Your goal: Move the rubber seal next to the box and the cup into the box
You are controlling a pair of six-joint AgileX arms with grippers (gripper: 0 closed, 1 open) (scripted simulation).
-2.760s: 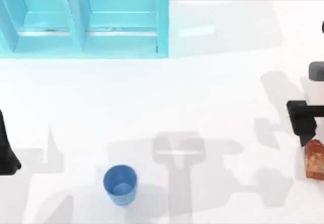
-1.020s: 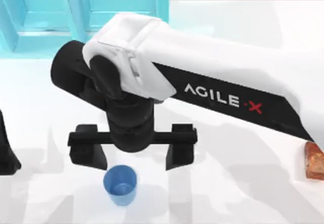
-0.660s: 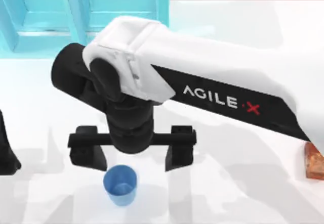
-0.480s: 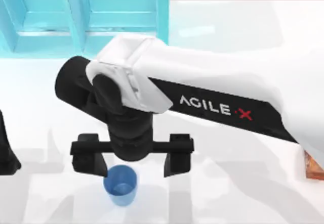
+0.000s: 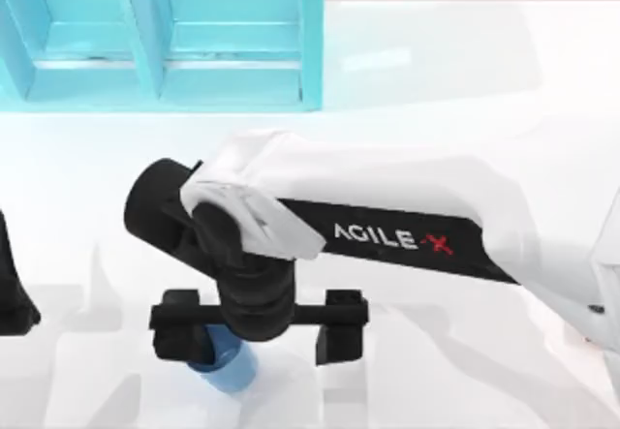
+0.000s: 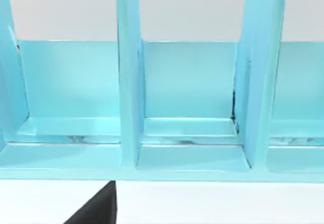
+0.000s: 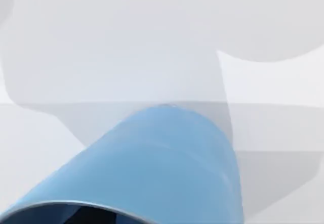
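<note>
From above: holding the right pincer [image 5: 260, 330] low over the front left of the counter [image 5: 436, 80], fingers [image 5: 341, 324] spread wide and gripping nothing yet. Sitting off-centre in that gap: the blue cup [image 5: 225, 371], tucked close against the finger on the counter's left side, its near wall peeping out below. Resting parked at the left edge: the left arm [image 5: 15, 293]. Standing well apart at the back left: the blue box [image 5: 310, 42].

From the left wrist: looking straight into the open compartments of the box [image 6: 190, 82].

From the right wrist: seeing the cup [image 7: 152, 168] up close on the counter, rim nearest the camera.

Judging the step as closing on the cup:
- Closing the fingers on the cup from where they are, without shifting sideways first; otherwise risking tipping it with the near finger.
- Squeezing gently just below the rim, minding the tapering wall.
- Lifting straight up before carrying it toward a compartment
</note>
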